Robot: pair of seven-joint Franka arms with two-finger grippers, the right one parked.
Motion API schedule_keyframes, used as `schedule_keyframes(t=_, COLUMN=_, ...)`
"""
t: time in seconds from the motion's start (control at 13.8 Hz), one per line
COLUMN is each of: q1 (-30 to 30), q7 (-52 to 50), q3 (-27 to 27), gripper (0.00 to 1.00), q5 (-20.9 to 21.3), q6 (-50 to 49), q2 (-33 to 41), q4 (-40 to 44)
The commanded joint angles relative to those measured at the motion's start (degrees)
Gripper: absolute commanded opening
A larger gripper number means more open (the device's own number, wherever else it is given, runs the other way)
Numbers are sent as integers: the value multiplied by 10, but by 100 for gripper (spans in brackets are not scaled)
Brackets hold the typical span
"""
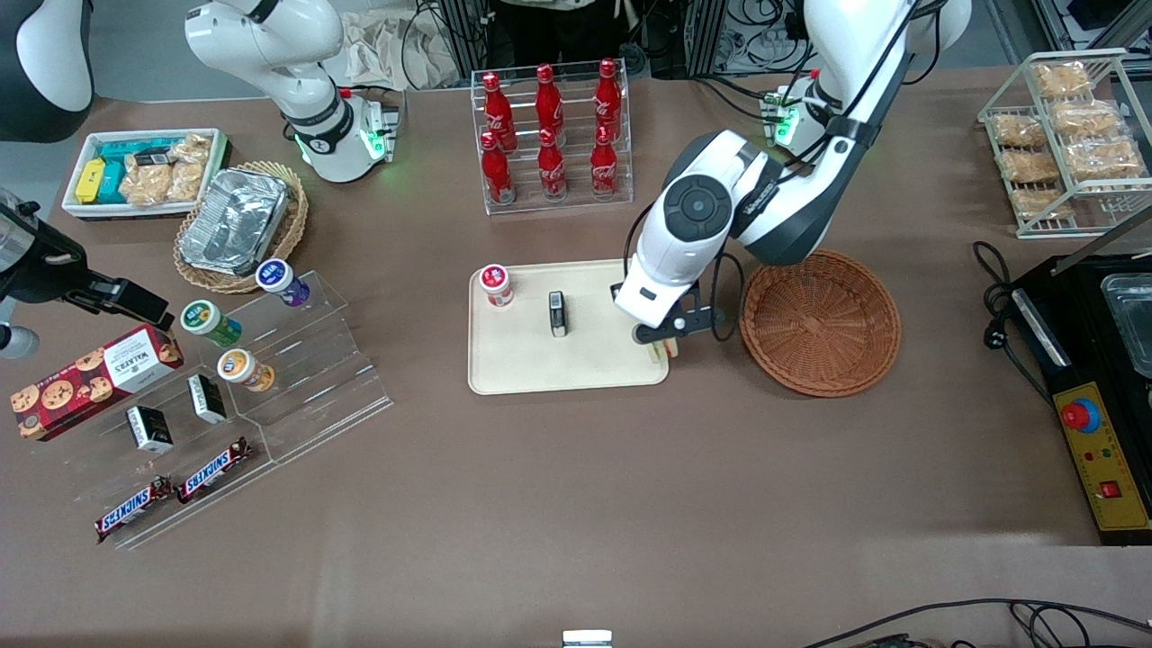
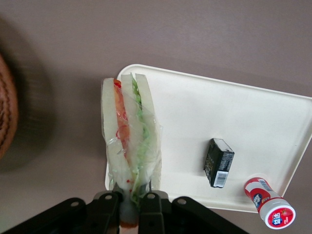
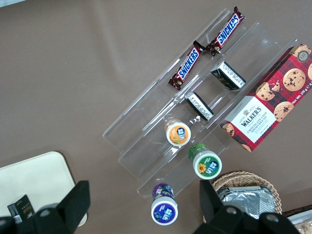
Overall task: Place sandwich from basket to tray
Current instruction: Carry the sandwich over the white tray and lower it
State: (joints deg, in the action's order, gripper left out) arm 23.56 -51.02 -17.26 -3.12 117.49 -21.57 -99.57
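Observation:
My left gripper (image 1: pixel 663 346) (image 2: pixel 130 202) is shut on the sandwich (image 2: pixel 129 136), a wrapped wedge of pale bread with red and green filling. It hangs over the edge of the cream tray (image 1: pixel 522 364) (image 2: pixel 195 112) that faces the basket. In the front view only a sliver of the sandwich (image 1: pixel 664 350) shows under the black fingers. The reddish-brown wicker basket (image 1: pixel 821 321) (image 2: pixel 6 112) stands beside the tray, toward the working arm's end, with nothing in it.
On the tray lie a small black box (image 1: pixel 558 313) (image 2: pixel 219 162) and a red-capped white bottle (image 1: pixel 496 285) (image 2: pixel 271 203). A rack of red cola bottles (image 1: pixel 551 135) stands farther from the front camera than the tray. A black machine (image 1: pixel 1093 378) sits at the working arm's end.

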Motion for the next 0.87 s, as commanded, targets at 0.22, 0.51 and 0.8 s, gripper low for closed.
schedule_keyframes(t=0.22, q1=44, q7=10, q3=6, gripper=0, q5=14, q6=132, q2=-23, q4=-47)
schedule_keyframes(t=0.51, q1=58, q7=2, q3=6, gripper=0, q5=114, q6=174, q2=-38, q4=-94)
schedule_keyframes(t=0.8, q1=53, q7=21, q3=6, gripper=75, q5=116, q6=171, q2=-38, q4=-99)
